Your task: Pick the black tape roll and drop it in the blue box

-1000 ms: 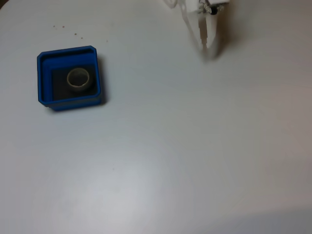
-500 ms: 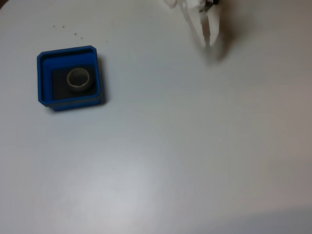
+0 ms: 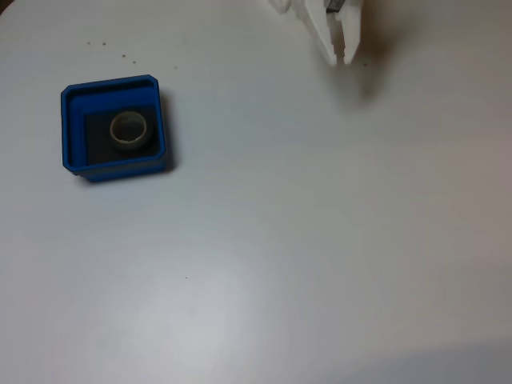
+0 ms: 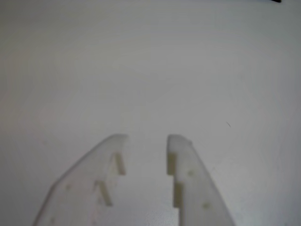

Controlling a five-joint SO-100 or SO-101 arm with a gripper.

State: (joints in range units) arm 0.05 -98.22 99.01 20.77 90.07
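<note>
One roll is being seen: the black tape roll (image 3: 128,131) is lying flat inside the blue box (image 3: 71,136), on its dark floor (pale core showing). Nothing is being carried by the end effector (image 3: 341,58); in the wrist view its jaws are being held a little apart w/ only bare white surface (image 3: 288,240) between them, well apart from the box. The drop is being judged as done, so the step in hand is prob. the retreat. No further grasp is being called for, just parking the arm clear.
</note>
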